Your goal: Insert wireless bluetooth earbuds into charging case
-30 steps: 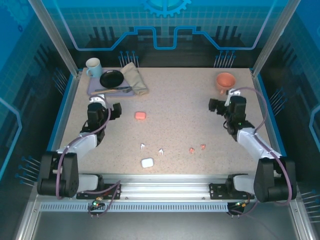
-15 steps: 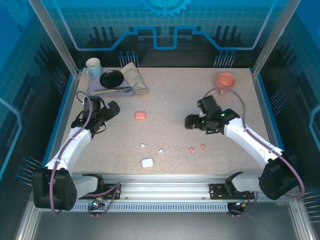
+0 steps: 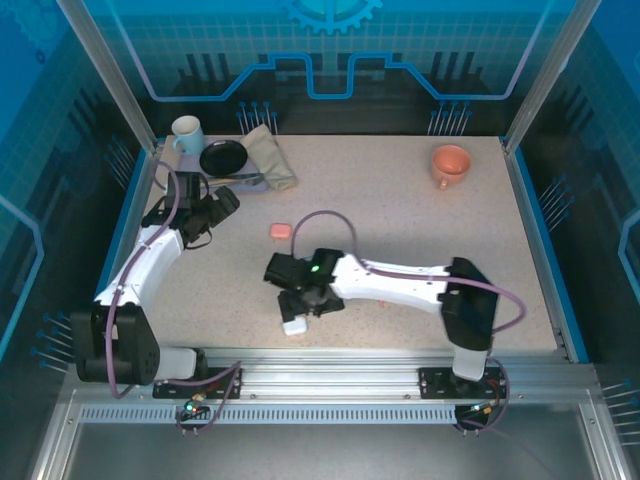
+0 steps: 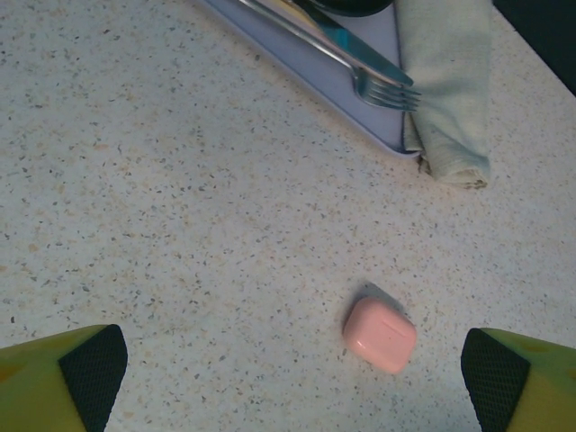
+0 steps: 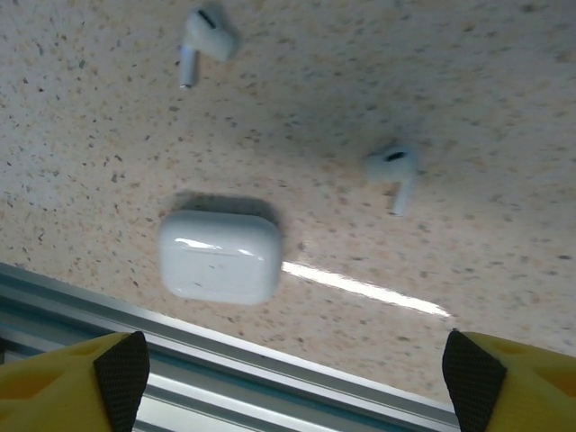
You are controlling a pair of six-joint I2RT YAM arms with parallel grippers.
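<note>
The right arm has swung across the tabletop (image 3: 400, 200) from the far right and now reaches low over the white case (image 3: 293, 325). The right tool (image 3: 298, 300) hangs just above that case, jaws spread wide with nothing between them. From the right wrist, the right tool (image 5: 297, 367) frames the closed white case (image 5: 219, 256), with two white buds (image 5: 205, 40) lying loose just beyond it, one to each side and neither touching it.

The left tool (image 3: 205, 215) has stayed about where it was, well away to the far left of the white case. It is also fully open and empty. From the left wrist, the left tool (image 4: 292, 371) looks down on the pink case (image 4: 380, 335), which sits closed beyond the white case.

No bud is seated yet. The right arm looks set to start on the white set, most likely by gripping the case or a bud.
</note>
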